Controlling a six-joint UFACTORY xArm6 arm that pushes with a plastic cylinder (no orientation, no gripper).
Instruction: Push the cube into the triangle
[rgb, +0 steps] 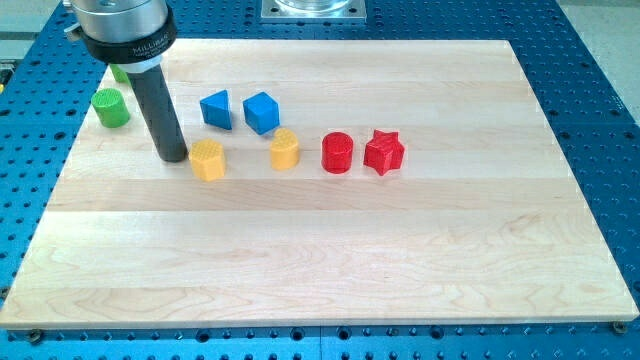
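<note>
A blue cube (261, 112) sits on the wooden board at the view's upper middle. A blue triangle (216, 109) lies just to its left, a small gap apart. My tip (173, 157) rests on the board left of and below the triangle, close beside a yellow hexagon block (207, 159). The tip is well left of the cube, with the triangle between them.
A yellow block (285, 149), a red cylinder (338, 153) and a red star (384, 152) stand in a row right of the hexagon. A green cylinder (111, 108) sits near the board's left edge; another green block (120, 72) is partly hidden behind the rod.
</note>
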